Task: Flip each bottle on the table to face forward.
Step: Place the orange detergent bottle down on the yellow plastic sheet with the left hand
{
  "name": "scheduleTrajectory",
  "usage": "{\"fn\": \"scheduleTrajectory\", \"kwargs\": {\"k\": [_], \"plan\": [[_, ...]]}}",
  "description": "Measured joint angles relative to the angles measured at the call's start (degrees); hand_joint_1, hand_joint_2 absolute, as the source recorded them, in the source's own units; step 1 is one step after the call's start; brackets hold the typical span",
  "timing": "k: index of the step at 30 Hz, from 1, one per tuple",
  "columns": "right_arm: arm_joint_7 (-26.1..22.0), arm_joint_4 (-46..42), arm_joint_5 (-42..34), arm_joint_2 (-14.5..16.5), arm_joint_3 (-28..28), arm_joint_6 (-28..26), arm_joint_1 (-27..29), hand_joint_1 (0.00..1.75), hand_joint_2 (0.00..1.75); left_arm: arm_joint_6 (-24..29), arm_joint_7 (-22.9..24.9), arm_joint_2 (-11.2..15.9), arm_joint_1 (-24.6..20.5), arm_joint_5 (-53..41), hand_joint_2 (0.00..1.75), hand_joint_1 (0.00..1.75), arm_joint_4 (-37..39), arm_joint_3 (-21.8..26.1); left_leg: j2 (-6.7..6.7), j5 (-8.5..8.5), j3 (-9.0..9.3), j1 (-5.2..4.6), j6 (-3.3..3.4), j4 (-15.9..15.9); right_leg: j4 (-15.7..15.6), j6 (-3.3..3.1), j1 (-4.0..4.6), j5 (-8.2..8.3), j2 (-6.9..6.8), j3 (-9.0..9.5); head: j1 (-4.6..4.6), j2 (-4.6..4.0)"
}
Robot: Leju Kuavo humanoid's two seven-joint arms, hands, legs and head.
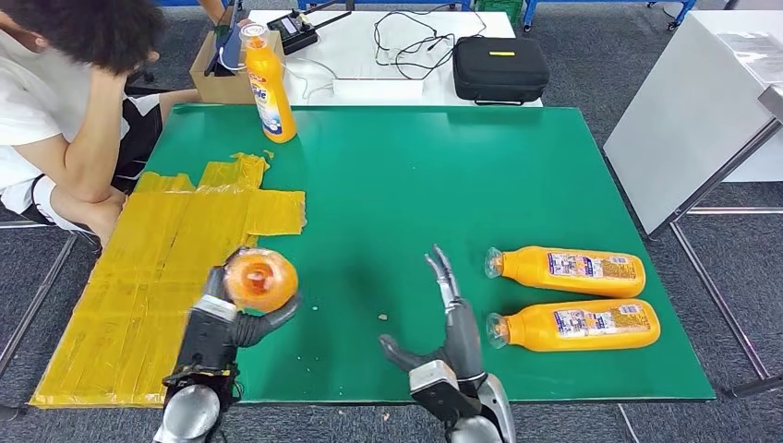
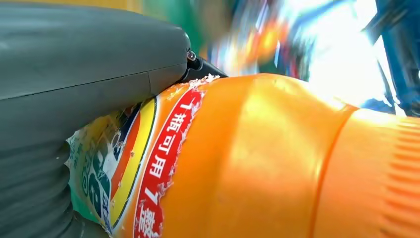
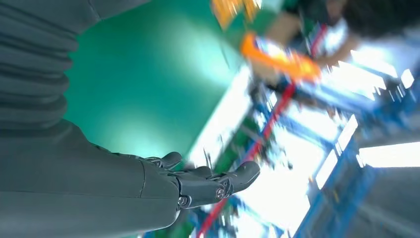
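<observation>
My left hand grips an orange bottle above the table's front left, its cap end turned toward the camera. Up close in the left wrist view, the same bottle shows its red and yellow label beside my thumb. My right hand hovers open over the green table, fingers spread, left of two orange bottles lying on their sides: one farther, one nearer, caps pointing left. A fourth orange bottle stands upright at the far left edge. The right hand holds nothing.
Yellow tape patches cover the table's left part. A person sits at the far left. Behind the table a white bench holds a black case, cables and a cardboard box. A grey table stands to the right.
</observation>
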Motion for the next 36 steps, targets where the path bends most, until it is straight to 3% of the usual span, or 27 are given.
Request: {"fn": "scheduleTrajectory", "kwargs": {"k": [2, 6, 9, 11, 14, 16, 20, 27, 30, 36], "plan": [[-1.03, -3.93, -0.02, 0.0, -2.47, -0.4, 1.82, 0.0, 0.0, 4.05, 4.95, 0.74, -0.15, -17.67, 1.75, 1.75, -0.63, 0.33, 0.01, 0.0, -0.01, 0.0, 0.0, 0.0, 0.0, 0.0, 0.0, -0.01, 0.0, -0.01, 0.01, 0.0], [-2.7, -10.94, -0.46, 0.1, -6.49, 0.26, 4.12, 0.0, 1.75, 3.77, 15.75, 2.25, -2.81, -39.15, 1.75, 1.75, -0.02, 1.06, 0.01, 0.02, -0.03, 0.0, -0.01, 0.0, -0.01, -0.01, 0.0, 0.01, 0.0, -0.06, 0.0, 0.0], [-3.5, -14.58, -1.34, 0.24, -7.74, 1.07, 4.4, 0.0, 1.75, 1.58, 23.21, 3.77, -7.7, -52.3, 1.75, 1.75, 3.38, 1.22, -0.03, 0.14, -0.02, 0.02, -0.08, 0.0, 0.0, -0.07, 0.01, 0.08, -0.03, -0.06, 0.01, 0.0], [-3.98, -16.55, -2.84, 0.35, -8.01, 2.07, 4.39, 0.0, 1.75, -0.75, 30.6, 5.62, -11.8, -57.99, 1.75, 1.75, 7.07, 0.09, -0.05, 0.22, -0.03, 0.06, -0.14, -0.01, 0.01, -0.12, 0.03, 0.17, -0.04, -0.08, 0.02, 0.0], [-4.7, -19.12, -4.51, 0.42, -8.13, 3.04, 4.39, 0.0, 1.75, -2.62, 41.28, 9.72, -18.05, -60.82, 1.75, 1.75, 13.29, -4.15, 0.03, 0.28, -0.04, 0.1, -0.19, -0.01, 0.03, -0.18, 0.09, 0.3, 0.0, -0.11, 0.01, 0.0], [-5.09, -20.4, -4.88, 0.44, -8.18, 3.07, 4.4, 0.0, 1.75, -3.44, 42.96, 11.72, -20.82, -61.08, 1.75, 1.75, 16.53, -6.13, 0.11, 0.31, -0.04, 0.12, -0.19, -0.01, 0.04, -0.23, 0.11, 0.34, 0.01, -0.13, -0.01, 0.0], [-6.35, -22.6, -5.49, 0.4, -8.24, 2.64, 4.4, 0.0, 1.75, -6.72, 38.29, 12.78, -24.44, -61.32, 1.75, 1.75, 23.01, -5.57, 0.1, 0.37, -0.1, 0.13, -0.16, 0.0, 0.05, -0.24, 0.12, 0.33, -0.02, -0.16, 0.03, 0.0], [-5.55, -23.61, -5.63, 0.35, -8.31, 3.52, 4.02, 0.0, 1.75, -9.62, 32.22, 12.26, -30.1, -59.26, 1.75, 1.75, 36.58, -1.23, 0.12, 0.37, -0.15, 0.13, -0.15, 0.0, 0.04, -0.24, 0.12, 0.34, -0.01, -0.2, 0.02, 0.0], [-5.37, -23.4, -5.35, 0.3, -8.31, 3.59, 3.5, 0.0, 1.75, -12.09, 27.14, 11.74, -31.26, -54.8, 1.75, 1.75, 41.74, 0.79, 0.15, 0.38, -0.15, 0.14, -0.15, 0.0, 0.05, -0.24, 0.13, 0.34, -0.01, -0.22, 0.02, 0.0], [-4.86, -23.01, -5.3, 0.1, -8.31, 3.69, 3.03, 0.0, 1.75, -14.35, 23.48, 11.07, -32.67, -50.99, 1.75, 1.75, 47.22, 2.74, 0.13, 0.38, -0.2, 0.15, -0.16, 0.0, 0.05, -0.24, 0.15, 0.34, -0.02, -0.23, 0.02, 0.0]]}}
